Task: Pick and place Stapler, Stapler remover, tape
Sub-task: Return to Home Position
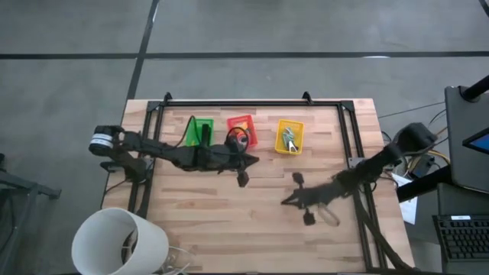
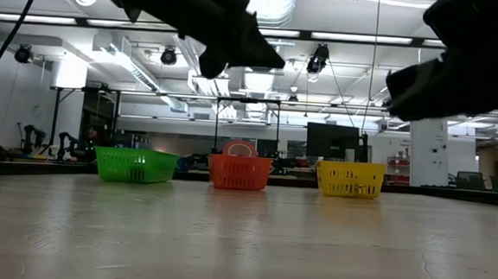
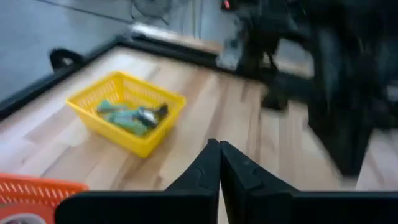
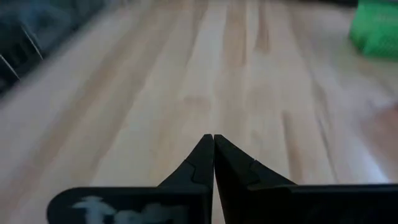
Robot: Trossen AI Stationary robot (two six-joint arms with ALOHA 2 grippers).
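Left end effector (image 3: 219, 146) hung pinched together and empty over mid-frame worktop (image 1: 229, 210); right end effector (image 4: 213, 138) likewise, lower right. Stapler (image 1: 205, 134) lay in the green bin (image 1: 191, 128), upper centre; tape (image 2: 241, 148) sat in the red bin (image 2: 239, 175) beside it.

A grey concrete floor (image 1: 306, 27) crossed by dark seams filled the top of the high view, beyond the pale wooden table (image 1: 229, 221). A white cylinder (image 1: 118, 241) stood lower left and a keyboard (image 1: 464, 237) lower right. In the low view, ceiling lights (image 2: 273, 1) glared above a white pillar (image 2: 428, 150).
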